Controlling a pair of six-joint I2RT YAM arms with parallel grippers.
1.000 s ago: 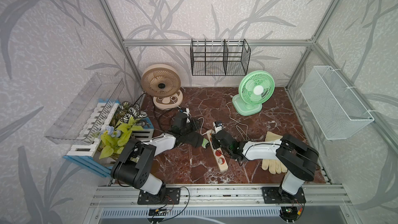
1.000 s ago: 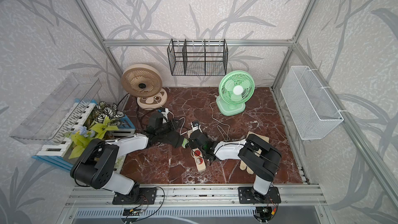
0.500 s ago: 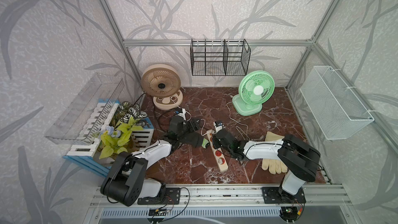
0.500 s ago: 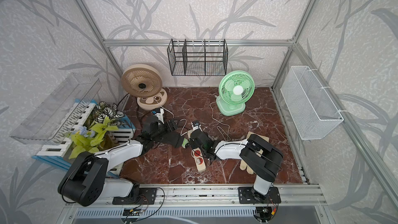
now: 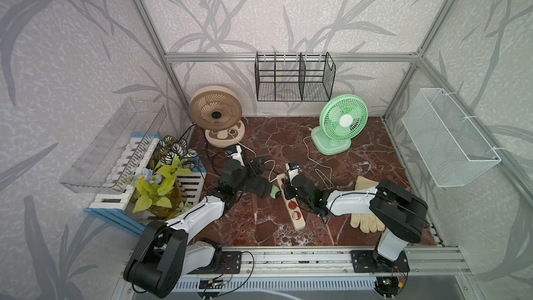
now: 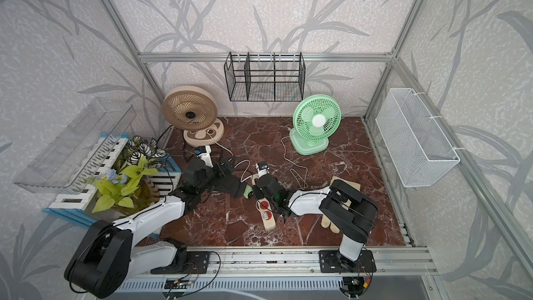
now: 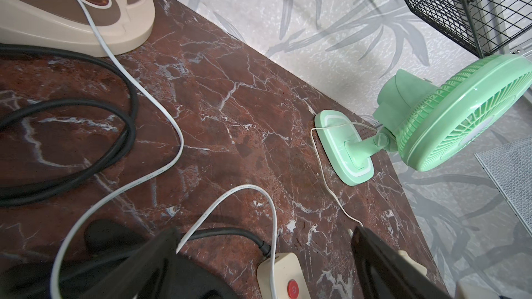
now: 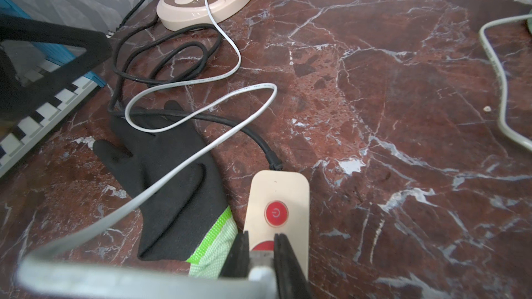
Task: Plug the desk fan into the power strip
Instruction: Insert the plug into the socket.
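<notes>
Since the earlier top views, the left claw point(image 7: 263, 237) has gone from part-closed to spread wide, and its arm has sunk lower toward the front rail. The claw itself sits in much the same place, beside the black glove point(image 8: 172, 174). In the left wrist view nothing lies between its fingers; the white cord point(image 8: 201, 151) and the end of the power strip point(image 5: 294, 206) lie on the table beneath the gap, and contact cannot be confirmed. Finding: the left arm has let go and now gives no support, so the strip lies unrestrained on the marble table point(image 5: 259, 226).

The right claw point(image 8: 260, 247) has not altered. It is closed to a narrow pinch on a pale plug point(image 8: 260, 257), whose white cord runs back over the glove to the base of the beige fan point(image 5: 215, 112). The plug is held directly over the socket next to the red button point(image 8: 276, 213), at the end where the black cord point(image 8: 230, 123) enters the strip. A sliver of red socket face shows just past the fingertips. Whether the pins are seated cannot be determined.

Assessment: insertion rests on the right arm alone; pressing down may shift the loose strip.
</notes>
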